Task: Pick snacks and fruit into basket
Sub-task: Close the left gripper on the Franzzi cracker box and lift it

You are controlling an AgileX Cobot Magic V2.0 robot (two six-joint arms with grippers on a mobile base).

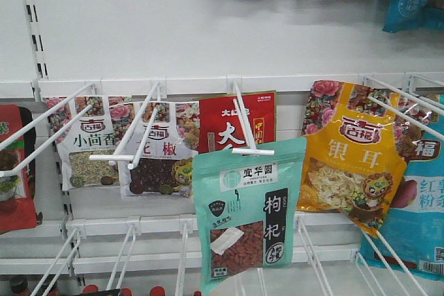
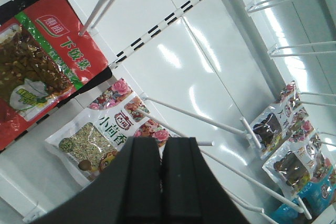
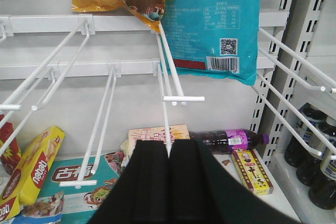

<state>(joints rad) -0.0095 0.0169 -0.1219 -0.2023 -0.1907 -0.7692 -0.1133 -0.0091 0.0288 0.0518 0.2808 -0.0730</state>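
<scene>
A white display wall (image 1: 139,25) is shown, hung with pouches on long wire hooks. The mint-green snack pouch (image 1: 250,213) is seen in the front view only, hanging slightly tilted at the outer end of a wire hook (image 1: 241,112), just behind its crossbar (image 1: 253,150). It is flanked by the orange-yellow pouch (image 1: 354,164) just beside its right edge and backed by the red pouch (image 1: 236,123). The fruit and the basket are shown in no view.

The left gripper (image 2: 161,148) and right gripper (image 3: 168,150) are both presented with fingers pressed together and nothing between them.

Several hazards are judged likely. If the pouch is pulled downward rather than outward, it may catch on the crossbar or its hang hole may be torn. The neighbouring pouch may be pinched or dragged along. The protruding hooks may be struck on approach. No grasp is possible until the fingers are parted.
</scene>
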